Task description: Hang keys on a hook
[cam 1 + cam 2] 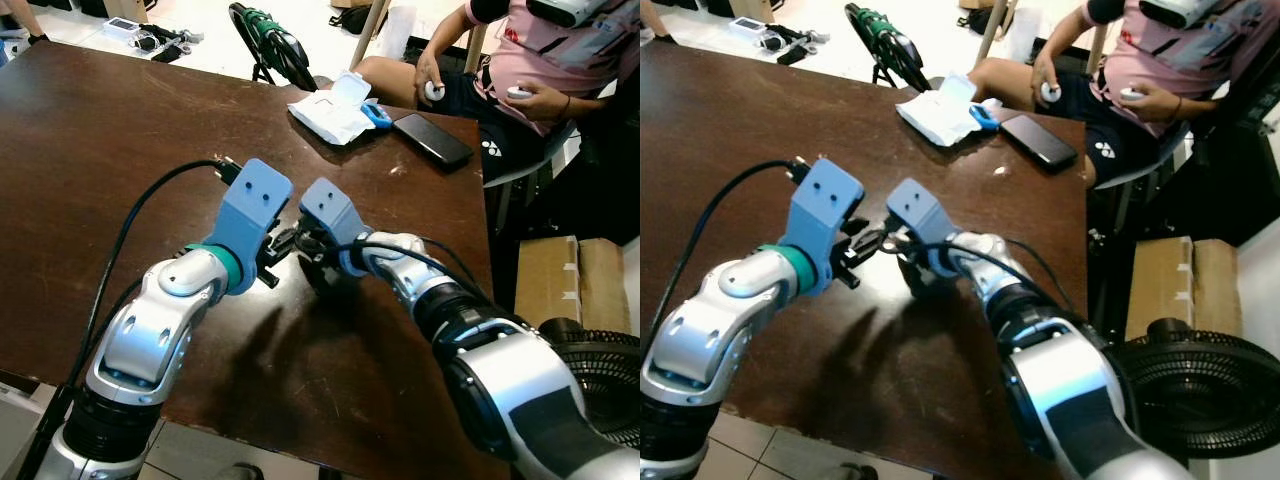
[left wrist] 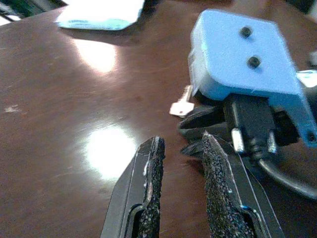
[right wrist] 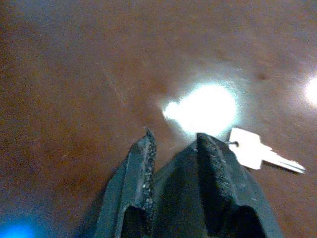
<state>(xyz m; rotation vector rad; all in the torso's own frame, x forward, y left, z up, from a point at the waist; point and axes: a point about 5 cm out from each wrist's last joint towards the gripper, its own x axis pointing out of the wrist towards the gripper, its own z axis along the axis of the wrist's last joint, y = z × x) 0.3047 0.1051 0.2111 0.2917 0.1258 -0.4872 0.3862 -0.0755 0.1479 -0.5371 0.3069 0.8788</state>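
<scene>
Right pincer low over the dark brown surface, fingers slightly parted, nothing between them — silver key lying flat just beside one fingertip. Left pincer close opposite, fingers also a little apart and empty, tips near the right wrist's blue mount. Key resting on the surface beyond. Black phone and white case at the far edge, near a seated person.

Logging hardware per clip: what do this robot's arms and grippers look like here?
Both arms are silver with black joint bands. The left arm has a teal ring at the wrist, and a black cable runs along each arm. Each wrist carries a light blue block with two dark screws. The left gripper and right gripper each have two long black fingers with rough, gritty pads.
</scene>
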